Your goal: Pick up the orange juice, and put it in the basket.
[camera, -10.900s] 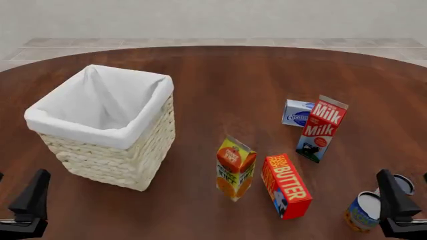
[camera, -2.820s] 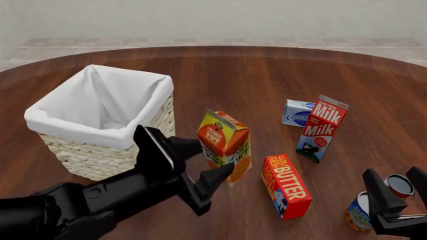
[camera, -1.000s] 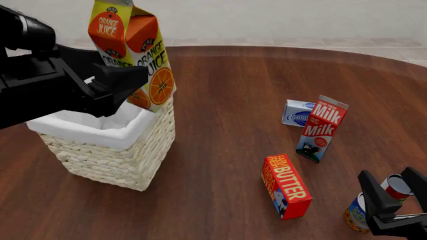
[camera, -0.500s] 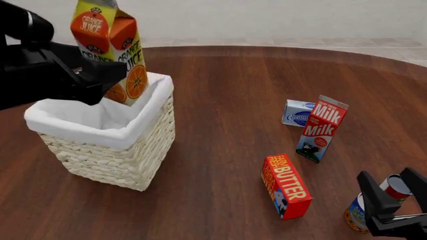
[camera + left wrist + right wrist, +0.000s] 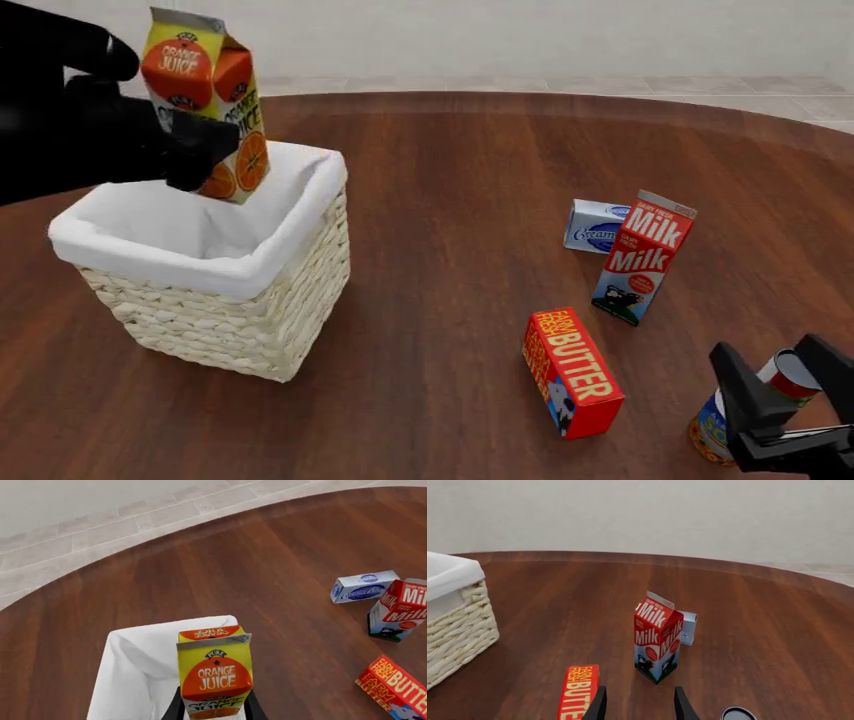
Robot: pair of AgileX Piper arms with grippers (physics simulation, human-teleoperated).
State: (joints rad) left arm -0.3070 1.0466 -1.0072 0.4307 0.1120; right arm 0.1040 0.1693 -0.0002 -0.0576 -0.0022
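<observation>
The orange juice (image 5: pixel 203 98) is a yellow and orange gable-top carton, held upright in the air above the basket's opening. My left gripper (image 5: pixel 200 152) is shut on its lower half. The left wrist view shows the orange juice (image 5: pixel 215 674) between the left gripper's (image 5: pixel 213 713) two black fingers, with the basket's white lining (image 5: pixel 133 670) directly below. The basket (image 5: pixel 227 320) is cream wicker with a white cloth rim and stands at the left of the table. My right gripper (image 5: pixel 785 395) is open near the front right edge, holding nothing.
A red-and-white Milk carton (image 5: pixel 641 255) stands right of centre, with a small blue-and-white box (image 5: pixel 594 225) behind it. A red Butter box (image 5: pixel 574 372) lies nearer the front. Two cans (image 5: pixel 721 425) sit right beside the right gripper.
The left arm has carried the orange juice leftward and slightly down, from the basket's right rim to over its opening. The right gripper has barely moved.
</observation>
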